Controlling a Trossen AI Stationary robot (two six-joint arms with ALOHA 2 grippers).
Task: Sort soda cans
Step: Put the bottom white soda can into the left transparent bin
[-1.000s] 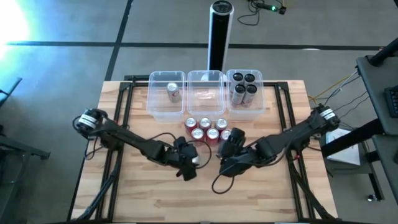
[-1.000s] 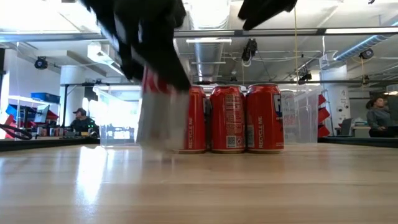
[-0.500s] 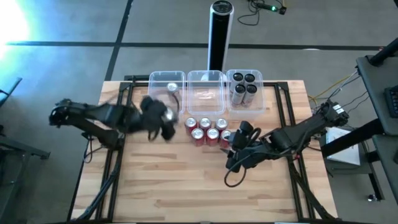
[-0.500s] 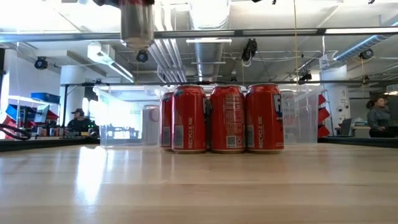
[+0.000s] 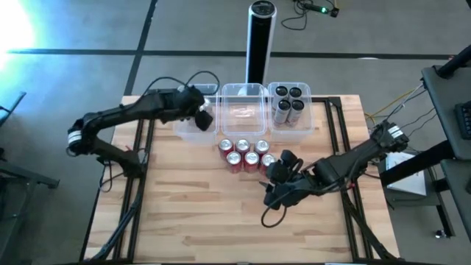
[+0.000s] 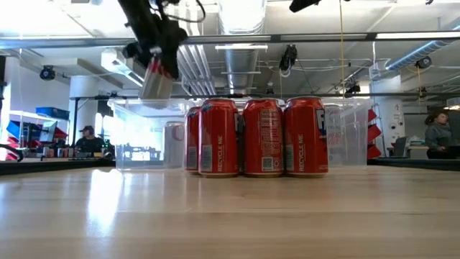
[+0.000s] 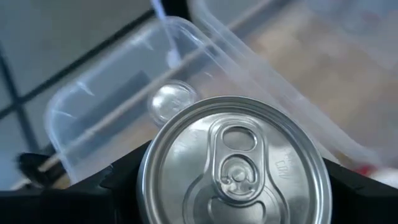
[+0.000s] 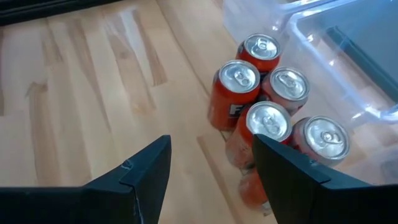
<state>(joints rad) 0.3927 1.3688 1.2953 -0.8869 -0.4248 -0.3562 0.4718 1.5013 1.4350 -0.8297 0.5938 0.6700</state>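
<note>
A silver can (image 7: 235, 167) was gripped by the left tool (image 5: 202, 114) and held above the left clear tub (image 5: 185, 126), in which another silver can (image 7: 171, 103) stood. Red cans (image 5: 243, 154) were clustered on the counter (image 5: 191, 213) in front of the tubs. The right tool (image 8: 211, 168) was held open near that cluster, gripping nothing.

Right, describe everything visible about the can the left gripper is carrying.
The silver can has a bare metal top with a pull tab and an unopened mouth, and a pale silver body with a bit of red on it in the low view. The left gripper clamps it by its sides, dark fingers on either flank. It hangs tilted, clear of the table, over the left clear tub, where another silver can already stands.
</note>
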